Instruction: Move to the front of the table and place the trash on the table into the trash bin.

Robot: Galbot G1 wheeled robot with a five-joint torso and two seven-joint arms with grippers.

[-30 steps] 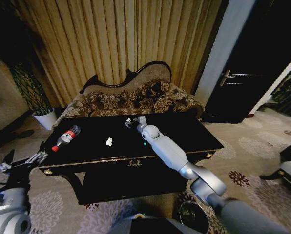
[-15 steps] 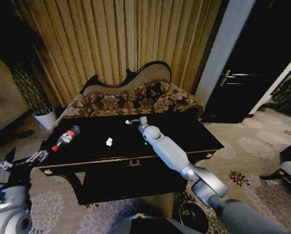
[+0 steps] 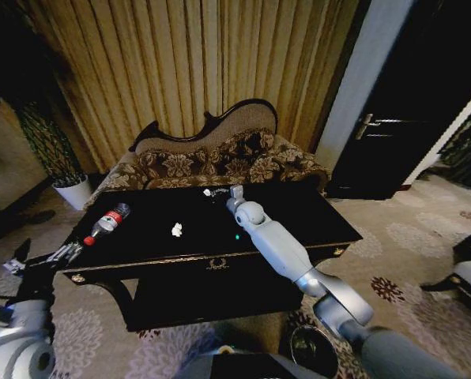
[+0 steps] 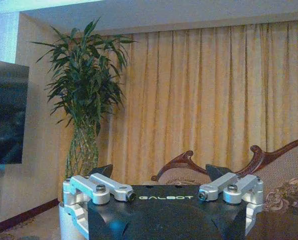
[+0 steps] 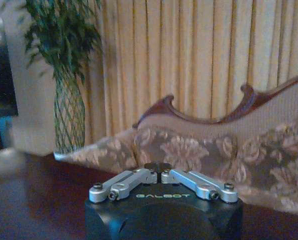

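- Above the far edge of the worktop (image 3: 314, 213), at 12 o'clock: right gripper (image 3: 218, 192), jaws pressed together on a small paper wad (image 3: 208, 192), holding it up off the worktop.
- Off the worktop's 9 o'clock end, a little above table height: left gripper (image 3: 42, 259), jaws spread wide, holding nothing.
- Step in hand, by the look of it: picking up the far wad, with the drive to the front already done.
- Next move likely calls for a swing of the arm back towards the bin (image 3: 314, 351) at 5 o'clock on the floor, beside the base.
- Count of trash on the worktop: one bottle (image 3: 107, 222) lying at 9 o'clock, and one paper wad, between bottle and centre.
- Count of bins: one.
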